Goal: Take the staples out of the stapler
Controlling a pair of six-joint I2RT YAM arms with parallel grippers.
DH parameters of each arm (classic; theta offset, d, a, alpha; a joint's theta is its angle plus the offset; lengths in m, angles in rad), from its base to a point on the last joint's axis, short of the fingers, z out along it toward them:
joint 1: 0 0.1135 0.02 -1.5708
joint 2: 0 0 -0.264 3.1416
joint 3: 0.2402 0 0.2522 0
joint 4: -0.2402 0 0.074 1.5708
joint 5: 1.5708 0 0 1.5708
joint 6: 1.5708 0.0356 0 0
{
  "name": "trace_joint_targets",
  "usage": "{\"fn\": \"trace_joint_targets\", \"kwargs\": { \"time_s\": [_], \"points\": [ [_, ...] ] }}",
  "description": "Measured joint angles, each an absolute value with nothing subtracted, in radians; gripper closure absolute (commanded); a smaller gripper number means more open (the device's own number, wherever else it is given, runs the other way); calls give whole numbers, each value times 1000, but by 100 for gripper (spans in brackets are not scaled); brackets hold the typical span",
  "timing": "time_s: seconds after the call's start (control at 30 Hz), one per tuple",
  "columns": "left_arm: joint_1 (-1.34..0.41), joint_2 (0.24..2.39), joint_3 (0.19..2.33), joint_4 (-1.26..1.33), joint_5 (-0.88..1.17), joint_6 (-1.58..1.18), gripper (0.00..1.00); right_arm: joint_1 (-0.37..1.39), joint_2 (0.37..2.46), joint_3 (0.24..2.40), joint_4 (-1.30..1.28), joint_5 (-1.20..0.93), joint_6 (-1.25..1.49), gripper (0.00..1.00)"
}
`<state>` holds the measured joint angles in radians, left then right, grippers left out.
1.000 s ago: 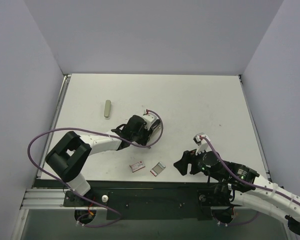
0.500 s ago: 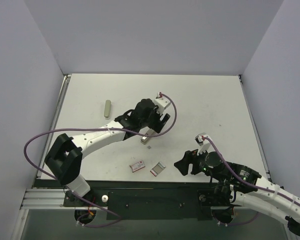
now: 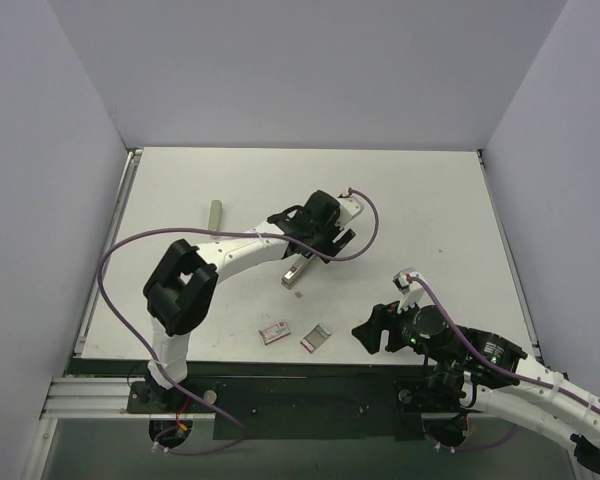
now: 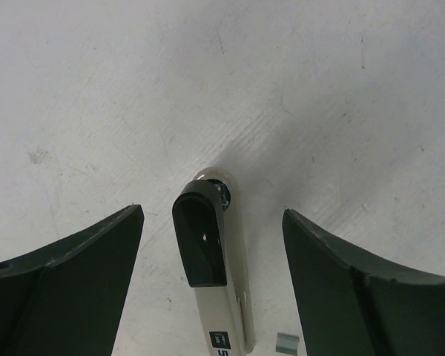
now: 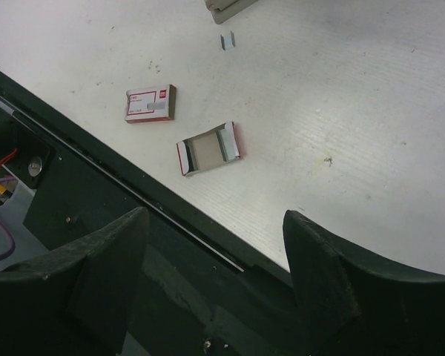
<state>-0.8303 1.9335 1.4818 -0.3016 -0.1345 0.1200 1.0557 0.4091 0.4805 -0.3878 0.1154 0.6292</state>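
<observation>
The stapler (image 3: 297, 270) lies flat on the table, a slim grey-silver bar with a black tip (image 4: 200, 239). My left gripper (image 3: 318, 247) hovers over its far end, open, with the stapler (image 4: 226, 304) between the two fingers and touching neither. A short grey strip of staples (image 4: 285, 343) lies just beside the bar, seen from above as a speck (image 3: 298, 296). My right gripper (image 3: 372, 332) hangs open and empty over the table's near edge, away from the stapler. In the right wrist view the stapler's end (image 5: 226, 6) and the strip of staples (image 5: 227, 40) show at the top.
A small red-and-white box (image 3: 274, 333) and an open grey box (image 3: 316, 338) sit near the front edge; both also show in the right wrist view, the red-and-white box (image 5: 150, 102) and the open grey box (image 5: 208, 148). An olive bar (image 3: 215, 215) lies at the far left. The black frame (image 5: 133, 245) runs below the table edge.
My left gripper has opened, let go of the stapler and pulled back up and to the right. The stapler now rests on the table. The right arm has barely moved.
</observation>
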Motion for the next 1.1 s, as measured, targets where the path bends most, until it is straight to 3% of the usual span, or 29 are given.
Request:
{"fn": "trace_joint_targets", "kwargs": {
  "time_s": [0.3, 0.7, 1.1],
  "points": [
    [-813, 2009, 1551, -363, -116, 135, 19, 1056, 420, 481, -389, 112, 629, 32],
    [-747, 2033, 1559, -376, -65, 115, 37, 1056, 448, 481, -375, 88, 629, 32],
    [-744, 2033, 1543, -375, -20, 110, 46, 1056, 466, 481, -355, 70, 635, 32]
  ]
}}
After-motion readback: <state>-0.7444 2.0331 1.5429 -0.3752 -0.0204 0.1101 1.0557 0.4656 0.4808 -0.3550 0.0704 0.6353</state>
